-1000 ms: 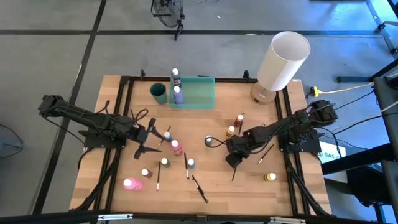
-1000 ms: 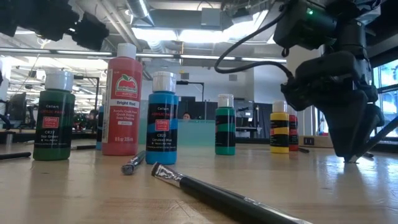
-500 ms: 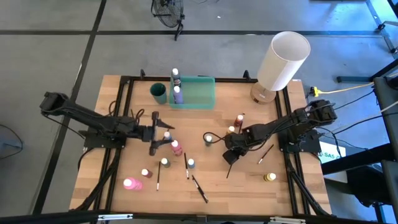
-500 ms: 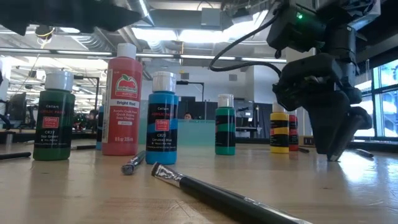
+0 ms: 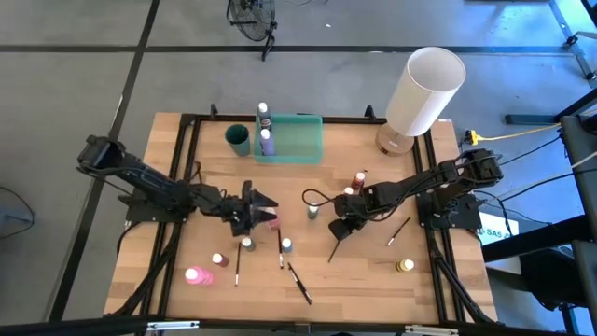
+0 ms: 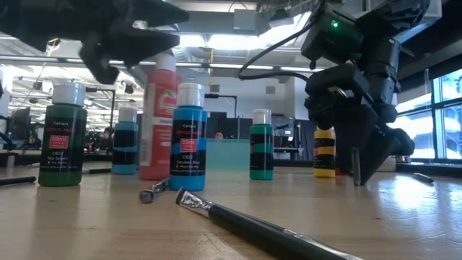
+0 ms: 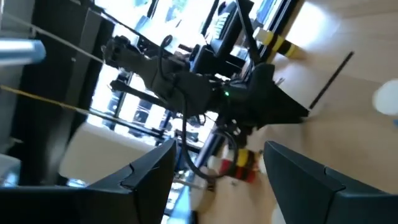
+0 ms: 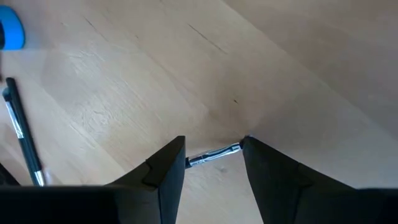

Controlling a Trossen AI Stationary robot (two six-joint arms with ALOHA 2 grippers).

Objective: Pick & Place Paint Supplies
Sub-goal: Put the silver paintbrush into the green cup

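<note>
A thin paintbrush (image 8: pixel 214 154) is held between the part-open fingers of the right gripper (image 5: pixel 341 227), hanging tilted under it. The left gripper (image 5: pixel 256 207) is part open high above the pink-red bottle (image 6: pixel 160 115), mid-table; more bottles are scattered nearby.

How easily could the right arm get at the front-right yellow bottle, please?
Probably yes: only bare table lies between the right gripper and the yellow bottle, but its fingers hold a brush, which it would likely need to set down first.
</note>
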